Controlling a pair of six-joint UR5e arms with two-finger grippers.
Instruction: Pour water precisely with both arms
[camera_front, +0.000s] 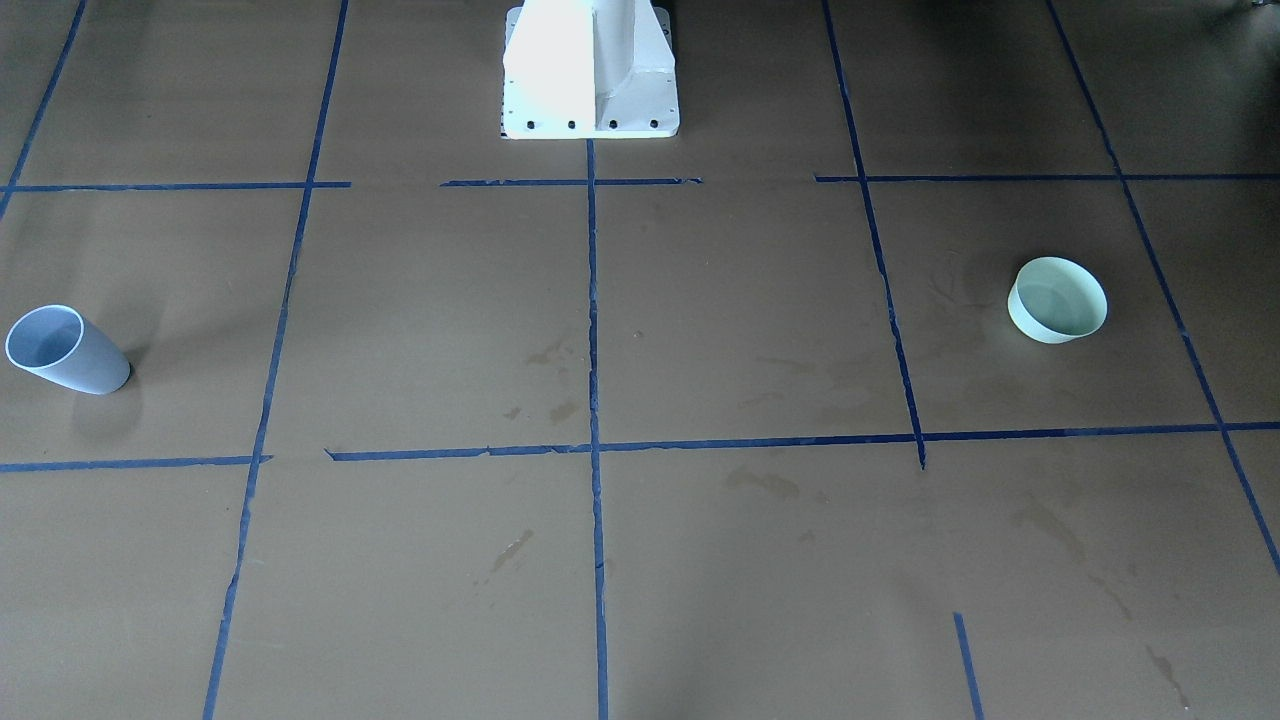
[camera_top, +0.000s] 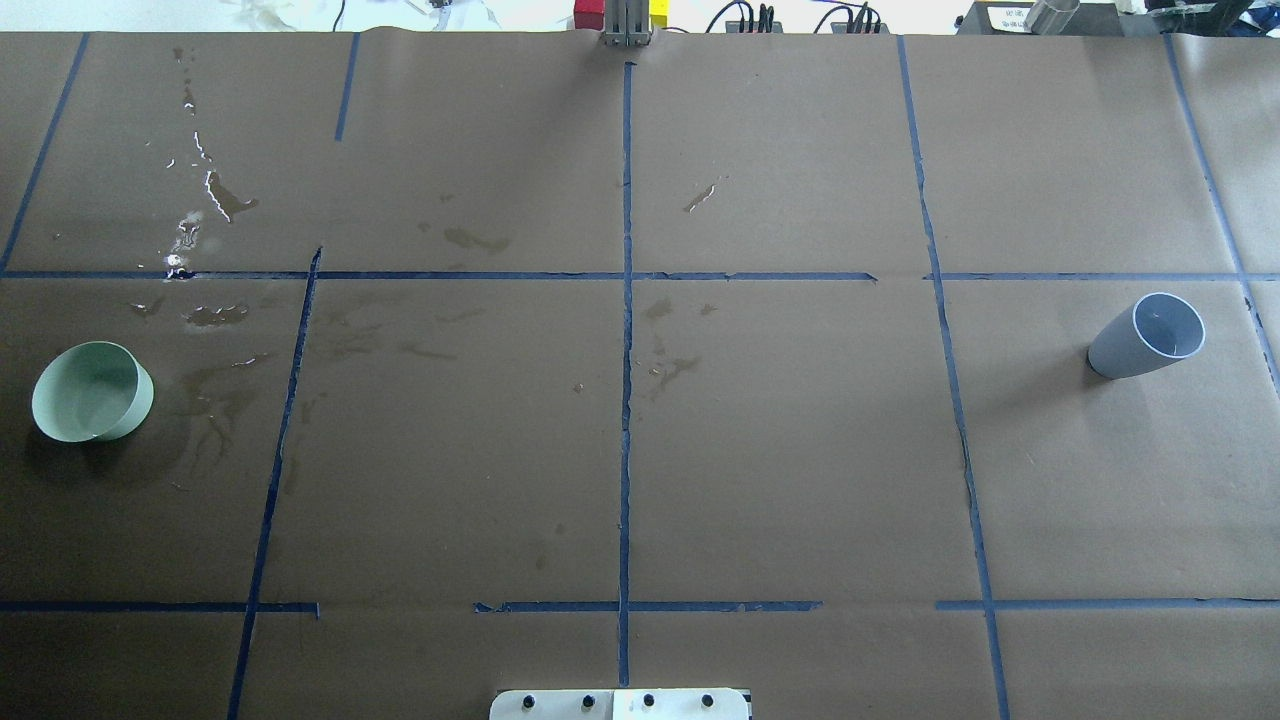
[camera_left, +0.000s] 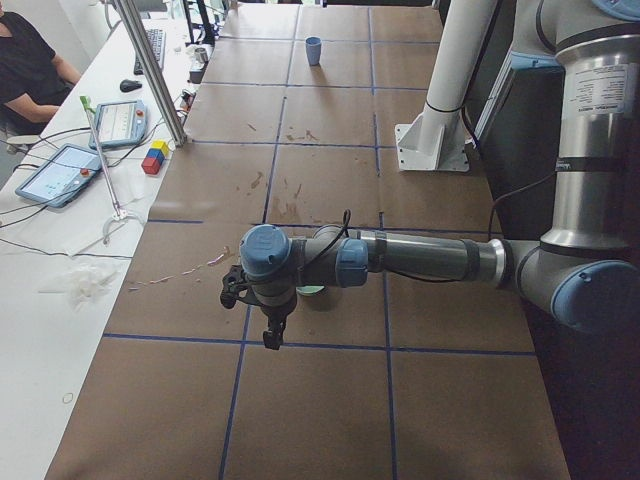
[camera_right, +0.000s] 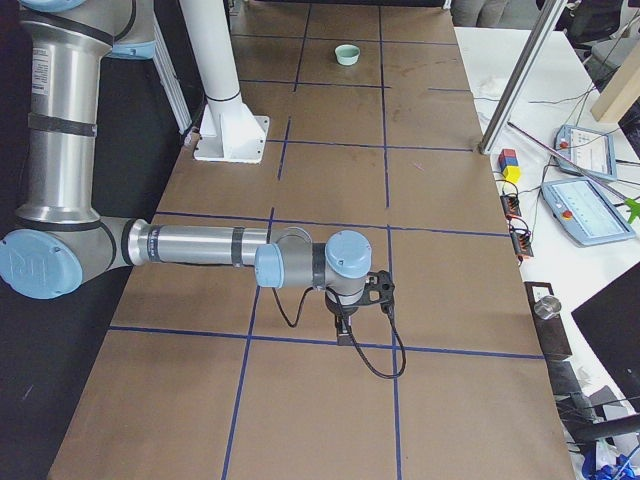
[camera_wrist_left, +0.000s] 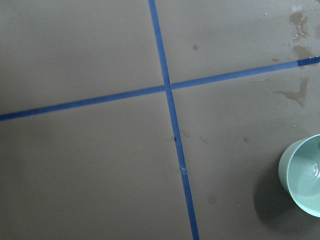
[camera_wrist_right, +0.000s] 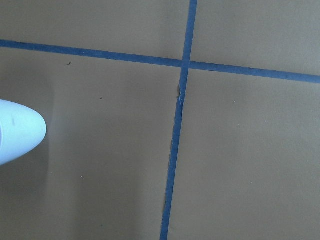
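Water (camera_top: 215, 192) glistens in spilled patches near the upright green bowl (camera_top: 92, 392).

Bowl (camera_top: 80, 362) at the table's (camera_top: 780, 450) left end, cup (camera_top: 1146, 338) at its right end, well apart.

Brown paper-covered table (camera_top: 450, 480) gridded with blue tape (camera_top: 626, 450), white bench (camera_left: 40, 330) alongside holding tablets (camera_left: 58, 172)

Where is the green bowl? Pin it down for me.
In the overhead view the green bowl stands at the far left, on the robot's left side, beside shiny wet patches; the blue cup is at the far right.
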